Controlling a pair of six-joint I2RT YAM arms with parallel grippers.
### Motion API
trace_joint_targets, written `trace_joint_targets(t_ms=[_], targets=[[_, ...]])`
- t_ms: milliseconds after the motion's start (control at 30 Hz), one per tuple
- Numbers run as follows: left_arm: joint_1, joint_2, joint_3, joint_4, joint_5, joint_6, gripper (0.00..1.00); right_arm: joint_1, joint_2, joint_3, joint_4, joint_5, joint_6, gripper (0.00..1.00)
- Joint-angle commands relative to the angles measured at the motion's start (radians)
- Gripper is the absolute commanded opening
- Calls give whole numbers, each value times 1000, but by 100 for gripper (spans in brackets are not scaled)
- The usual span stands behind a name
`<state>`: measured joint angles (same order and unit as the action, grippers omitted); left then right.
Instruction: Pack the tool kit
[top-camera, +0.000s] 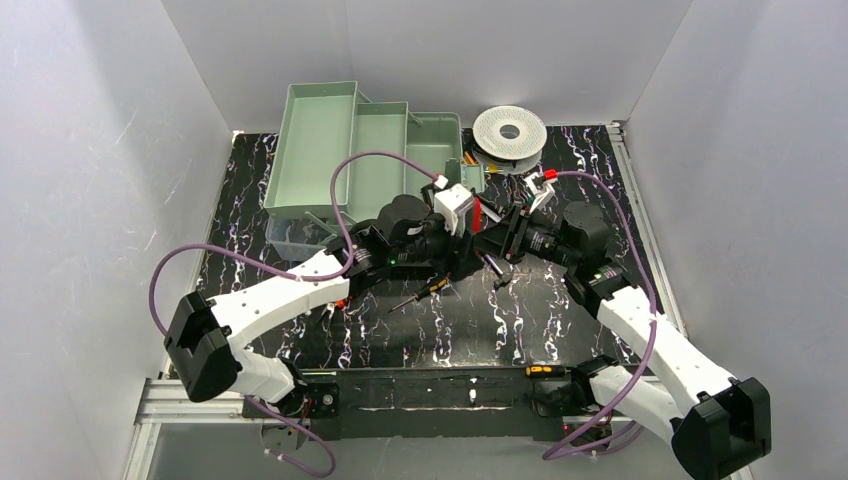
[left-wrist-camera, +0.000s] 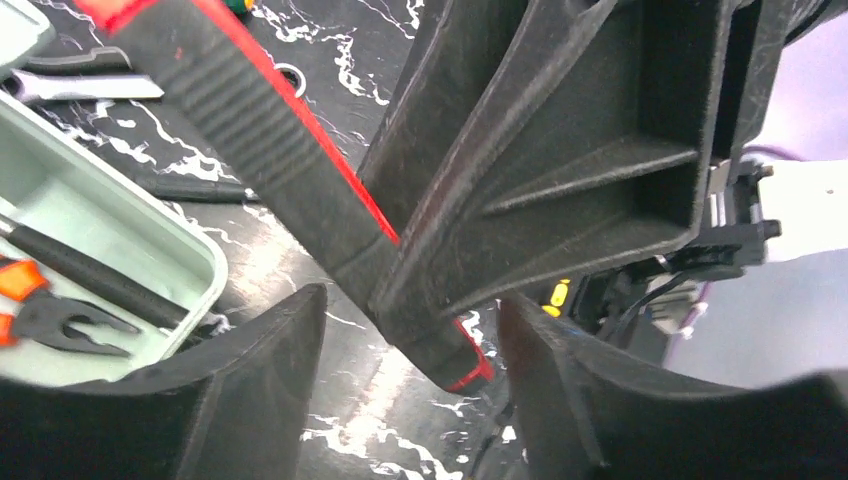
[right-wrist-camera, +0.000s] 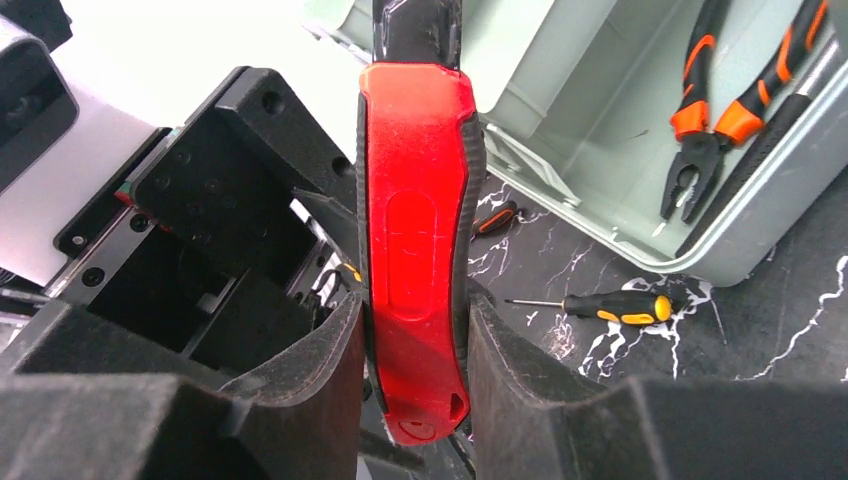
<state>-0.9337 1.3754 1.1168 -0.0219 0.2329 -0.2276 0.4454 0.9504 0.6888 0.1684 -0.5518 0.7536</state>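
The red knife (right-wrist-camera: 415, 220), red with black edges, stands between my right gripper's (right-wrist-camera: 415, 340) pads, which are shut on it. In the top view both grippers meet at mid-table, the right gripper (top-camera: 508, 240) holding the knife (top-camera: 477, 212) out toward the left gripper (top-camera: 468, 238). In the left wrist view my left gripper (left-wrist-camera: 410, 310) is open, and the knife's (left-wrist-camera: 250, 140) lower end hangs between its fingers, with a gap on the left side. The open tool kit (top-camera: 320, 150) with sage-green trays lies at the back left. Orange-handled pliers (right-wrist-camera: 720, 120) lie in a tray (left-wrist-camera: 190, 250).
A black-and-yellow screwdriver (right-wrist-camera: 610, 305) lies on the marbled table beside the box, and another screwdriver (top-camera: 420, 295) lies in front of the left arm. A wrench (left-wrist-camera: 80, 88) lies on the table. The white perforated spool (top-camera: 509, 130) is at the back right.
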Motion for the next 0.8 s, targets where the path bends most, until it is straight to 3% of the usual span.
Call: trace_joint_targets(t_ms=[0,67,133,233,333,467,567,767], targets=[[-5,-6,23,30,-12,-13,40,21,-31,-1,98,-12,1,21],[-5,-16,17,13,-32,-8,17,21,-37,-14,93,-2,1,31],[-5,-34,3,-16,-70,-5,0,21,-45,-25,82,20,-1,48],[-4,-72,-22,-40,-136,1,0,22,-61,-37,67,58,-9,64],[15,-111,-28,-85,-189,-18,0,21,-83,-44,32,115,-12,74],[81,-165,-1,-191,-251,-10,0,21,-129,-56,-18,203,-41,76],[189,-192,46,-307,-321,35,0,21,-154,-53,-61,273,-79,76],[377,-123,238,-566,-398,133,0,21,-169,-24,-159,355,-139,73]])
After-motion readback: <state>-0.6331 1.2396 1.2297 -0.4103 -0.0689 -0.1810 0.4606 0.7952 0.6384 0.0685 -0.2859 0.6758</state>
